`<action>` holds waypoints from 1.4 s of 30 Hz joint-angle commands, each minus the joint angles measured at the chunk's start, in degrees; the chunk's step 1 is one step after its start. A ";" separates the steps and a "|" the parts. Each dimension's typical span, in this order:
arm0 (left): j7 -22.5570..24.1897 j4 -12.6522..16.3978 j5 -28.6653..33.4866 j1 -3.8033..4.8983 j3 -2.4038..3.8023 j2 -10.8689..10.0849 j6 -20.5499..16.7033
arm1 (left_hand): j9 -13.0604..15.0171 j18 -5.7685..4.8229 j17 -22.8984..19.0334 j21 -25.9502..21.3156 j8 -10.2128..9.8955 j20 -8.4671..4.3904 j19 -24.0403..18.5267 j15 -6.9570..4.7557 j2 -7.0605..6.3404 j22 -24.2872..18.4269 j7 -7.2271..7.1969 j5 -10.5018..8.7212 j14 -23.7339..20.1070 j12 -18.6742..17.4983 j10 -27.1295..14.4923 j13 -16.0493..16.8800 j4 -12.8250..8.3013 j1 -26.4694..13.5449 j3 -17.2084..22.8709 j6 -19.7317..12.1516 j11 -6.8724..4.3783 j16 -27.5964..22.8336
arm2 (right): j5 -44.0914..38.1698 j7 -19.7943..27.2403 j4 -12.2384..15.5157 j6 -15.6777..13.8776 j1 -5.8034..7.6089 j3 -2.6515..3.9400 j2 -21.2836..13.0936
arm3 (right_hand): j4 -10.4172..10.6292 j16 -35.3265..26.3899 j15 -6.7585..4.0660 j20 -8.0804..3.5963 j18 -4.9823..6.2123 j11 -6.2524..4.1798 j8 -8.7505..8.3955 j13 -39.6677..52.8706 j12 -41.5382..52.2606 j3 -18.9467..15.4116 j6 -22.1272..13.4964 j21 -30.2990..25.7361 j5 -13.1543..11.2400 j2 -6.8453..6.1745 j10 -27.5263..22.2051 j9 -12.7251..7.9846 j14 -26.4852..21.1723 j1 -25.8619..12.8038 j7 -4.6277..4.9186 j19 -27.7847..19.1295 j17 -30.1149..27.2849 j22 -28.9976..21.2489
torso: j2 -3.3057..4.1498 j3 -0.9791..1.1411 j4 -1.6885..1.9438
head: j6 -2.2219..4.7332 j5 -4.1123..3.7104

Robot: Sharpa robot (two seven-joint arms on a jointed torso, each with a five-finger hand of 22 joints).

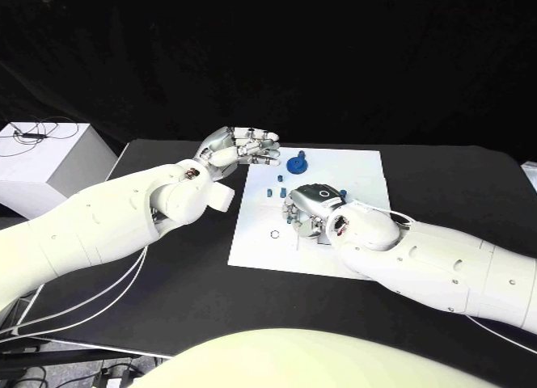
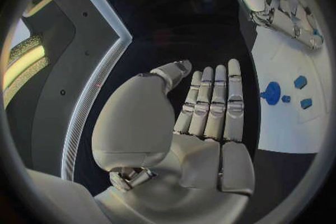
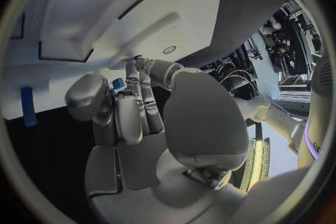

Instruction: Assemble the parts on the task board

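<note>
Robot arms meet over a black table [image 1: 455, 174], where the white task board [image 1: 350, 174] lies at the centre. Its left hand [image 1: 239, 147] hovers just off the board's far left corner, above the dark tabletop; seen from the left wrist, that hand [image 2: 203, 106] is flat, its fingers [image 2: 233, 95] straight and side by side with the thumb set apart, and it holds nothing. Its right hand [image 1: 315, 206] is down over the middle of the board, palm toward the surface. From the right wrist, the same hand [image 3: 136, 117] has its fingers [image 3: 143, 95] curled downward close to the white plate, and a small blue piece [image 3: 117, 84] shows just beside the fingertips; whether the fingers grip it or only touch it cannot be told. Near the board's far edge sits a round blue part [image 1: 297, 165], with a smaller blue part [image 1: 279, 175] just beside it and further small blue pieces [image 1: 272, 192] near the right hand's fingers. A small dark ring [image 1: 274, 234] marks the board's left side, nearer the robot. Beyond the table's left end stands a white box [image 1: 41, 162] with black cables lying on its top.
</note>
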 commanded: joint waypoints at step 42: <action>0.40 -0.81 -0.64 -0.05 0.03 -0.01 1.63 | -0.12 0.17 0.13 -0.54 -0.37 0.47 -0.05 0.48 0.06 -0.36 0.31 0.02 -0.05 -0.10 -0.61 0.04 0.55 -0.40 -0.07 0.06 0.02 -0.36 | 7.08 1.12 7.66 -4.89 5.23 2.12 -13.13 | 3.04 -3.34 1.14 1.19 0.46 1.39 -5.42 -2.13 6.65 -7.35 -7.29 -7.15 0.44 -3.97 -8.95 -3.54 1.23 -0.09 1.53 -0.76 -5.09 -6.07 | -0.32 -0.14 -0.58 | 0.00 -2.71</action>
